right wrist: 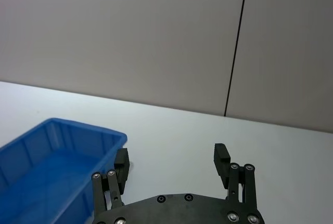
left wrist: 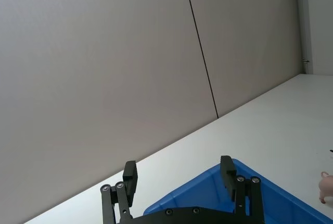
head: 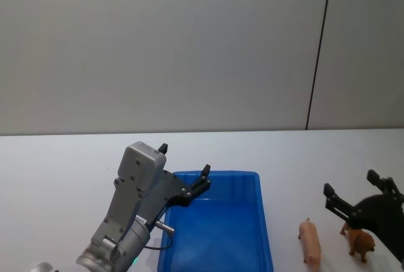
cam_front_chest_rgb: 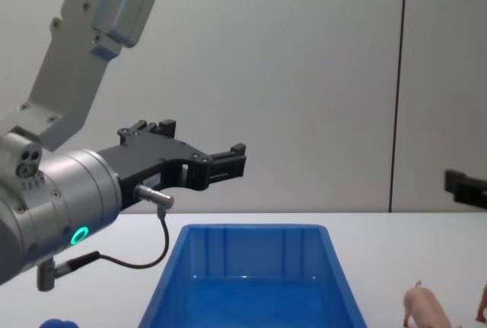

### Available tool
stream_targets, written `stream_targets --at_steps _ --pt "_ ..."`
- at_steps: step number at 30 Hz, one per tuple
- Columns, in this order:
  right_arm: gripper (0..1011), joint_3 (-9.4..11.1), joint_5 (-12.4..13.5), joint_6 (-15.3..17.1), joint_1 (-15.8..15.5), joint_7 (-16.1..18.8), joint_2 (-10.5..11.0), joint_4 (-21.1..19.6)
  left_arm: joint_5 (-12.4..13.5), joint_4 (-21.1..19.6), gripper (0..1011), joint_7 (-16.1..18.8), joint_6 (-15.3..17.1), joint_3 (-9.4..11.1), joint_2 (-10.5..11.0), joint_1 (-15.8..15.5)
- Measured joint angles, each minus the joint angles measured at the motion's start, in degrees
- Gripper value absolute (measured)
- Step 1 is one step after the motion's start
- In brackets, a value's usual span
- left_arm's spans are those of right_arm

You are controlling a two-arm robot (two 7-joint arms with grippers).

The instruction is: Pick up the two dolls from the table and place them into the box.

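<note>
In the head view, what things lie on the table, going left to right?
Blue box → pink pig → brown animal. The open left gripper overlaps the box's far left corner and the open right gripper overlaps the brown animal, so neither is ordered.

Plain grey wall (head: 158,45), dark vertical seam (head: 319,48)
</note>
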Motion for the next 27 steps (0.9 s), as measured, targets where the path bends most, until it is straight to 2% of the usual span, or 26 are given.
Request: stream_targets --at_steps 15,27 --pt "1001 2.5 2.4 4.0 -2.3 1.1 3.4 1.3 0.0 0.0 1003 0.0 0.0 0.0 0.0 0.0" --pt "1001 2.9 3.2 8.0 -2.5 3.0 4.1 3.9 0.0 0.0 1003 0.0 0.0 0.0 0.0 0.0"
